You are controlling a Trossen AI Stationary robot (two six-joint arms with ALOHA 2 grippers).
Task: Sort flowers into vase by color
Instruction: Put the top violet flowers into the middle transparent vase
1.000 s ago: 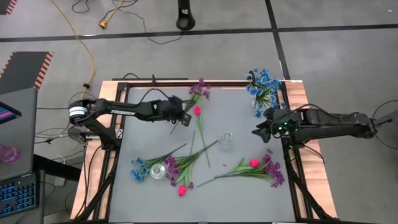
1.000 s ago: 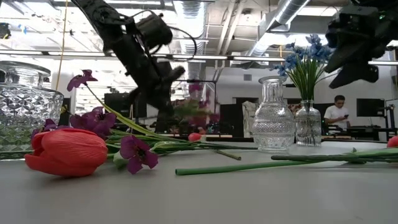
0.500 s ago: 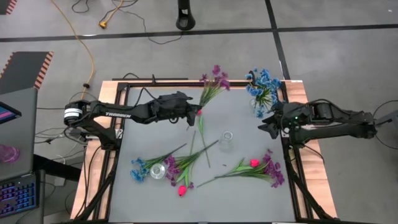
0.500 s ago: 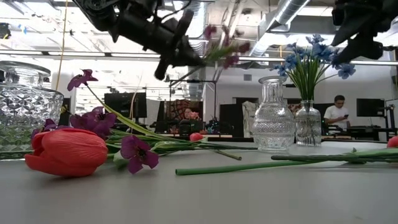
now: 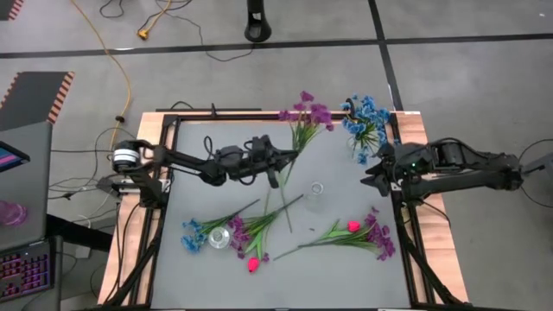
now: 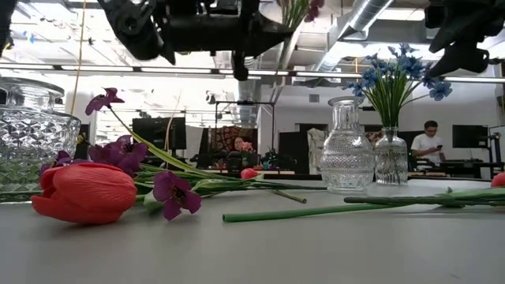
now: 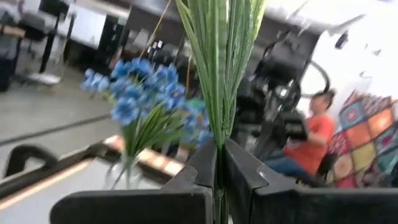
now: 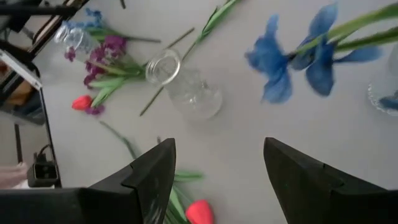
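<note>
- Grey concrete floor [image 5: 259,73] crossed by dark lines; a yellow cable [image 5: 112,60] trails at ten o'clock.
- Ceiling ducts [image 6: 359,20] overhead.
- A seated person [image 6: 428,143], perhaps at a desk.

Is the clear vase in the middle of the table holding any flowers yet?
No. From above, the middle vase stands with nothing in it; only the corner vase holds blue flowers.

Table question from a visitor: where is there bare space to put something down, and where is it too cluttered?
The bare patches of the table are on the left side, under the left gripper holding a purple sprig, and along the near edge at the right corner. It is crowded around the clear vase in the middle, among the loose flowers in front, and by the blue bunch.
</note>
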